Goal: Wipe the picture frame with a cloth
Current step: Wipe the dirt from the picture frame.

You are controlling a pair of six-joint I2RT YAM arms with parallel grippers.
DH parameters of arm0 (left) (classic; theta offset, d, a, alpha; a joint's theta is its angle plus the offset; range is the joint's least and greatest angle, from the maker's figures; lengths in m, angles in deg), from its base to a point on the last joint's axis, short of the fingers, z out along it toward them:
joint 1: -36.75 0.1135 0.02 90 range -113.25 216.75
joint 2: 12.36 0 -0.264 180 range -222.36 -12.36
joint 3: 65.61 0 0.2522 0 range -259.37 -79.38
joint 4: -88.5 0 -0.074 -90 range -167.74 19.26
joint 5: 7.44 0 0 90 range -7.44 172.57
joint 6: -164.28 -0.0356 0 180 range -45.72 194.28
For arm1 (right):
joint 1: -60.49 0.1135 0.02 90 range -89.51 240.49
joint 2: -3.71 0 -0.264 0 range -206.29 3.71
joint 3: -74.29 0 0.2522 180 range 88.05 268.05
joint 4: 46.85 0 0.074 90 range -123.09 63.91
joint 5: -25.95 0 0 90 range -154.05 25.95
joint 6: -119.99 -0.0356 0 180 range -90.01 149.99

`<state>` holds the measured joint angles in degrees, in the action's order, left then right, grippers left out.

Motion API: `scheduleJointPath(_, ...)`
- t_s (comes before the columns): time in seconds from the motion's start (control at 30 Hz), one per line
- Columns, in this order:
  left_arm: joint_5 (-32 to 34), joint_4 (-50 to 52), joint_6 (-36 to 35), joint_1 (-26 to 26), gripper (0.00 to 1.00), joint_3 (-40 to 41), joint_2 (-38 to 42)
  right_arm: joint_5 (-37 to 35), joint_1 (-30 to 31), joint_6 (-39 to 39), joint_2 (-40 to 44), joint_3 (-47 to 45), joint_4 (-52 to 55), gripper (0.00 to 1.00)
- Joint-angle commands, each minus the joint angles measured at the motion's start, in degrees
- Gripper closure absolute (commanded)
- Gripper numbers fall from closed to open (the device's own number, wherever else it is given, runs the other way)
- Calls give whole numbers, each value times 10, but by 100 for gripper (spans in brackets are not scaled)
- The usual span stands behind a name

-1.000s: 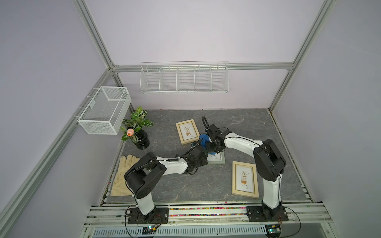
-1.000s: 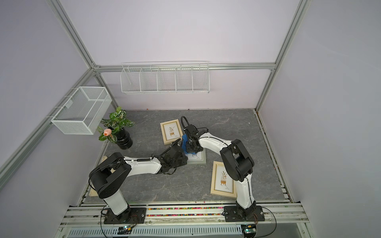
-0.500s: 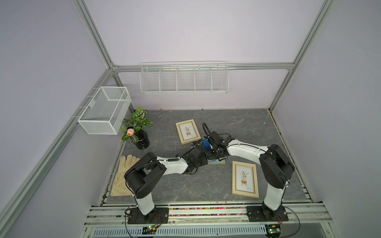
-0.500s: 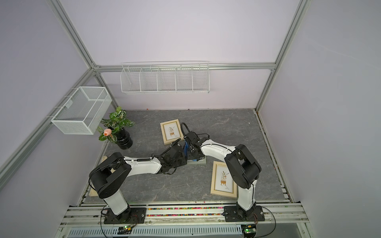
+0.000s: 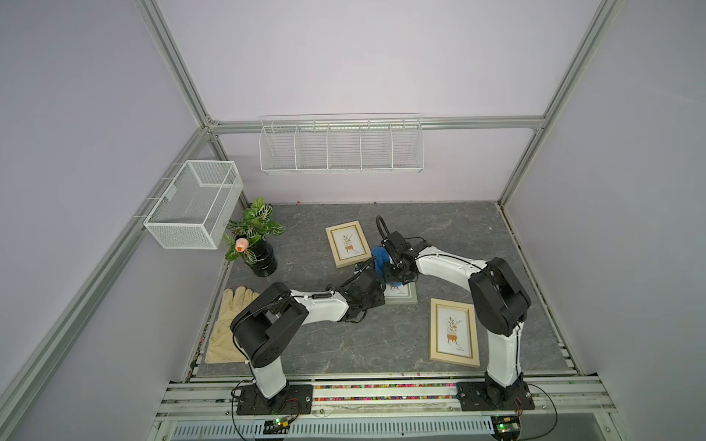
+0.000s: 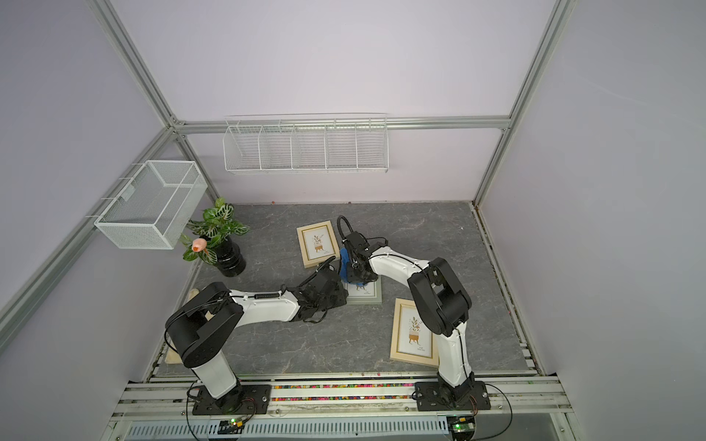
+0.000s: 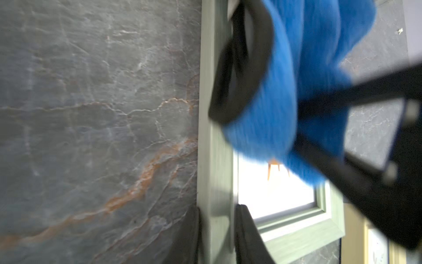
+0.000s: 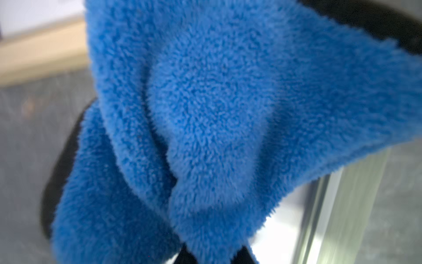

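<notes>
Blue cloth (image 5: 379, 256) clamped in right jaws over green picture frame (image 5: 405, 300), left jaws pinching its edge, wooden frame (image 5: 347, 243) beyond them, second wooden frame (image 5: 454, 332) rightward, glove (image 5: 228, 324) and plant (image 5: 255, 233) leftward, captions (image 5: 453, 343) illegible

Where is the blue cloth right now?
In both top views the cloth hangs bunched in the right gripper at mid-table, over the far end of the green frame, beside the rear wooden frame.

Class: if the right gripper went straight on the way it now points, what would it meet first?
The right gripper, pinching the blue cloth, points down at the green frame. Most likely it would press the cloth onto that frame's glass first; how much gap remains is unclear.
</notes>
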<state>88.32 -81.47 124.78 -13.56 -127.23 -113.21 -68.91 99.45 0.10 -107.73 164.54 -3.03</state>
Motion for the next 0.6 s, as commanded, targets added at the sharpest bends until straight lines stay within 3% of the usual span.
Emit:
scheduleJointPath(0.0, -2, 81, 4, 0, 79, 12, -42, 10, 9, -12, 34, -40, 5, 93)
scheduleJointPath(0.3, 1, 86, 8, 0, 79, 10, -41, 0, -36, 16, -58, 90, 44, 93)
scheduleJointPath(0.57, 7, 82, 6, 0, 79, 18, -35, 13, -14, 4, 51, -66, 16, 93)
